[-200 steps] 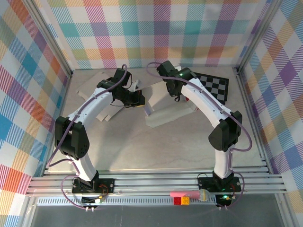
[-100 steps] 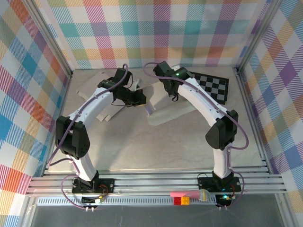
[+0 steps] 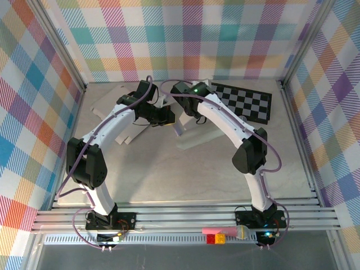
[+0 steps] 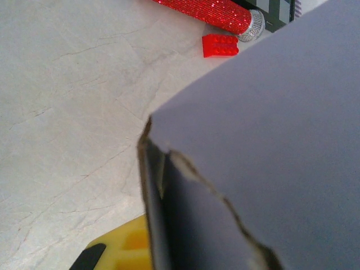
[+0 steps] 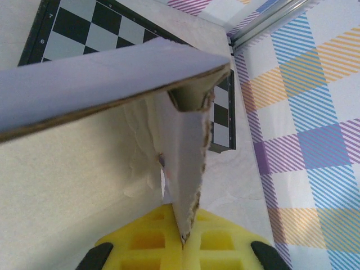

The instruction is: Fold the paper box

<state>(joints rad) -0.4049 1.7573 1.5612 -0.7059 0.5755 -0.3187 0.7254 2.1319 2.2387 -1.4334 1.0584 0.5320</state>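
Two grippers are on the paper box (image 3: 197, 139), which sits mid-table toward the back. My right gripper (image 5: 183, 241) is pinching a wall between its yellow pads (image 5: 146, 244). The left gripper (image 3: 162, 117) sits against another panel, and I can't tell if it's clamped. Edges look ragged, so I reckon pulling the arms apart could rip a flap. The long axis runs roughly left-right, with the right end angled toward the checkerboard (image 3: 250, 101).

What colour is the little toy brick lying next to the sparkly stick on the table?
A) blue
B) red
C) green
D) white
B: in the left wrist view the little brick is bright red, lying on the pale table just below the tip of the sparkly stick.
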